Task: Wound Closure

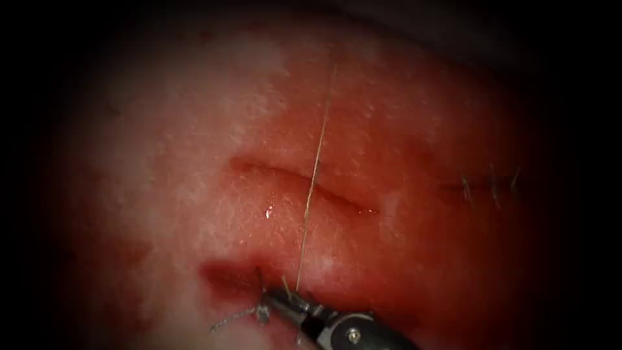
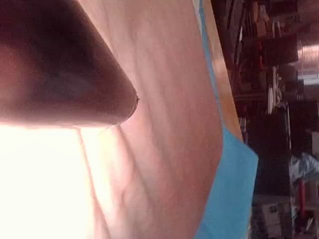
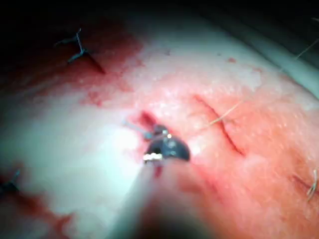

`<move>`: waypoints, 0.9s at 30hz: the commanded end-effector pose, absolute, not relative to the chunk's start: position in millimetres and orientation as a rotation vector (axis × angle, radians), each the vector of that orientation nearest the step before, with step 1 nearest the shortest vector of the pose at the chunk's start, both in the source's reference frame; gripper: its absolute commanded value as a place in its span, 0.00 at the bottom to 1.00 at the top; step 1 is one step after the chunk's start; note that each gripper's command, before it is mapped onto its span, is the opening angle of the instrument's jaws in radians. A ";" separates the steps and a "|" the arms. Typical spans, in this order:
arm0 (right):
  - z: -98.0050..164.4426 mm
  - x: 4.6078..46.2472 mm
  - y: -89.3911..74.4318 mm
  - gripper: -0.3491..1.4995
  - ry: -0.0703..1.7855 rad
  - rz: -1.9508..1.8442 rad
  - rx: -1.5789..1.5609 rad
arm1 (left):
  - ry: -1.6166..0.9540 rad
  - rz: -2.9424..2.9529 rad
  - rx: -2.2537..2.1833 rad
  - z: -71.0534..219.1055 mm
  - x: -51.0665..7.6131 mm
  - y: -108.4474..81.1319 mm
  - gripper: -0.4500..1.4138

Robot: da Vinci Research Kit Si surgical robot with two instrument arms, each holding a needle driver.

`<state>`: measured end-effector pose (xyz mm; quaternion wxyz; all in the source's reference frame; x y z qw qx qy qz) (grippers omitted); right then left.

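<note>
The tissue (image 1: 194, 194) has a long cut (image 1: 272, 170) across its middle. A pale thread (image 1: 315, 168) runs taut from the far side, over the cut, down to my right tool (image 1: 269, 303), which comes in from the lower right. Its jaws look shut on the thread beside a dark knot (image 1: 261, 314) at a short second wound (image 1: 223, 275) wet with red fluid. A frayed cut end (image 1: 227, 321) trails left of the knot. In the right wrist view the right tool (image 3: 158, 130) sits at that wound, with the thread (image 3: 224, 117) crossing the cut (image 3: 227, 134).
Finished stitches (image 1: 466, 188) stand at the right of the tissue, and other stitches (image 3: 79, 47) show in the right wrist view. The left wrist view has pale tissue (image 2: 164, 124) on a blue cloth (image 2: 234, 189) with bench clutter beyond.
</note>
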<state>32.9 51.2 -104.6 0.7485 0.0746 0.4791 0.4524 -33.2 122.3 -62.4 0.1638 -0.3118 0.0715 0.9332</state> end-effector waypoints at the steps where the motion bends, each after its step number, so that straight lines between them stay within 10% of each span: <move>1: -104.5 33.5 51.9 0.00 1.053 0.988 0.161 | 0.229 2.665 -0.895 -62.2 -34.1 123.3 0.05; 27: -105.0 34.2 49.2 0.00 1.039 0.948 0.196 | 0.388 2.818 -0.824 -58.3 -38.9 125.0 0.05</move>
